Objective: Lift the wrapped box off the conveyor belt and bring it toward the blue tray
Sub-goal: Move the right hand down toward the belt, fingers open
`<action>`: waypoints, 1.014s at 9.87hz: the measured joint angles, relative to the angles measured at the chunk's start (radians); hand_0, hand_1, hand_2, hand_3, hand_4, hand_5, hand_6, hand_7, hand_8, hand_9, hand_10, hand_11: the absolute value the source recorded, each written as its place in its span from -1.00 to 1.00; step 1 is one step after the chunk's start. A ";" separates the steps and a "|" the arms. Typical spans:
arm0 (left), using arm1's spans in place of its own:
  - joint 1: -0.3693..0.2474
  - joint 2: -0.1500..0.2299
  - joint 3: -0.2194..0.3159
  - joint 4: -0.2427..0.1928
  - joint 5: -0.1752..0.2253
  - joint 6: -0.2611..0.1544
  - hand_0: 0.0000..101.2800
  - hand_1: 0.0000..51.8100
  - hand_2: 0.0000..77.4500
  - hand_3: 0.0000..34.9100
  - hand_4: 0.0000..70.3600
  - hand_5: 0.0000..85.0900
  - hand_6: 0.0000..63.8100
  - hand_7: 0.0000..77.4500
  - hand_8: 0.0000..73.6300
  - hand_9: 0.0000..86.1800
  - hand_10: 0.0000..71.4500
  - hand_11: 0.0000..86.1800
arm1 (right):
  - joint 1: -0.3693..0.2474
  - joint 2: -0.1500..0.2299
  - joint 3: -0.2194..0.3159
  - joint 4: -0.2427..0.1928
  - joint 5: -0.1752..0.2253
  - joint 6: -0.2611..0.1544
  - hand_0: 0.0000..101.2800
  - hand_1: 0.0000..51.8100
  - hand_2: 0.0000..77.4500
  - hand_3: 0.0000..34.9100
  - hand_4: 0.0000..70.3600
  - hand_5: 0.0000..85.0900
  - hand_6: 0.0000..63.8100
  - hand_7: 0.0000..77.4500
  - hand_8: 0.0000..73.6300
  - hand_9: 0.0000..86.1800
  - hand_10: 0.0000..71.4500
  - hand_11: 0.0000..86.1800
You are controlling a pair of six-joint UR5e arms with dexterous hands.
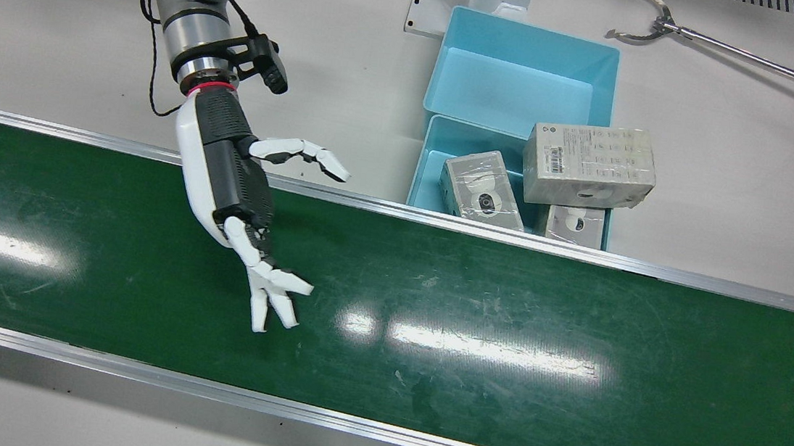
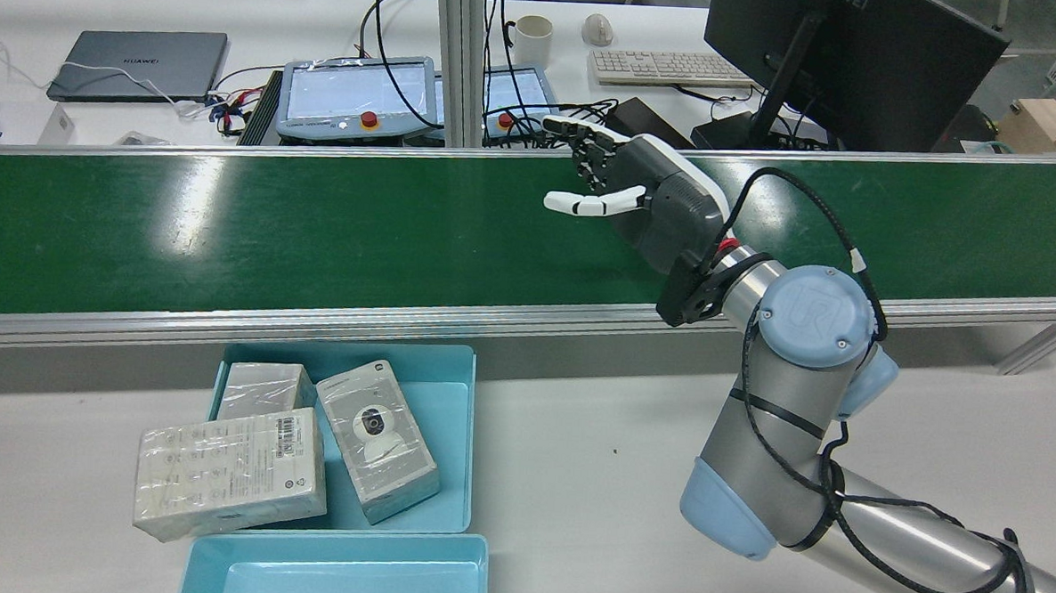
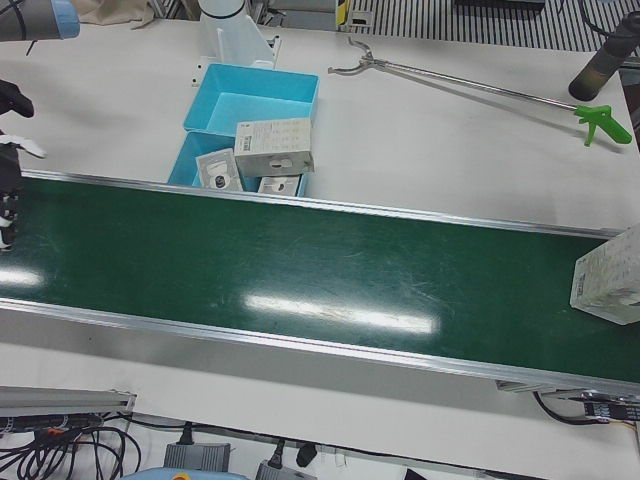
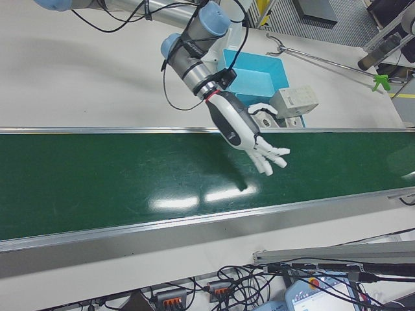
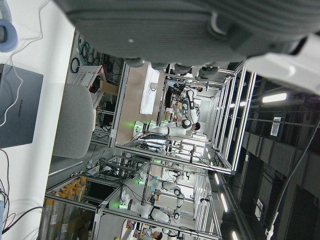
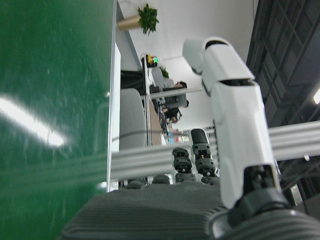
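The wrapped box [image 3: 608, 286] is lying on the green conveyor belt [image 1: 472, 347] at its far end on the robot's left side, showing only at the right edge of the left-front view, well apart from the blue tray [image 1: 440, 156]. The tray is sitting on the white bench [image 1: 737, 168] just beside the belt, holding three wrapped boxes [image 1: 588, 166], with a second, empty blue tray [image 1: 520, 82] touching it. The right robot hand [image 1: 243, 197] is hovering over the belt, fingers [image 1: 265, 305] half open, holding nothing. The left robot hand [image 5: 190, 30] is open, well above the bench, holding nothing; I cannot tell how wide it is open.
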 joint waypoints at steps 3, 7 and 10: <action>0.000 0.000 0.000 0.000 0.000 0.000 -1.00 -1.00 -0.99 -1.00 -1.00 -0.97 -0.98 -0.99 -0.99 -1.00 -1.00 -0.99 | 0.054 -0.080 0.016 0.002 0.059 0.002 -0.02 -0.22 -0.45 -1.00 -0.78 -0.62 -0.98 -0.96 -1.00 -0.97 -1.00 -0.97; 0.000 0.000 0.000 0.000 0.000 0.000 -1.00 -1.00 -0.99 -1.00 -1.00 -0.97 -0.98 -0.99 -0.99 -1.00 -0.98 -0.99 | 0.068 -0.098 0.025 0.021 0.081 -0.010 -0.05 -0.28 -0.41 -1.00 -0.83 -0.63 -1.00 -0.96 -1.00 -0.96 -1.00 -0.97; 0.000 0.000 0.000 0.000 0.000 0.000 -1.00 -1.00 -0.99 -1.00 -1.00 -0.97 -0.98 -0.99 -0.99 -1.00 -0.98 -0.99 | 0.066 -0.099 0.022 0.025 0.081 -0.017 -0.05 -0.33 -0.62 -1.00 -0.74 -0.60 -0.91 -0.94 -1.00 -0.95 -1.00 -0.97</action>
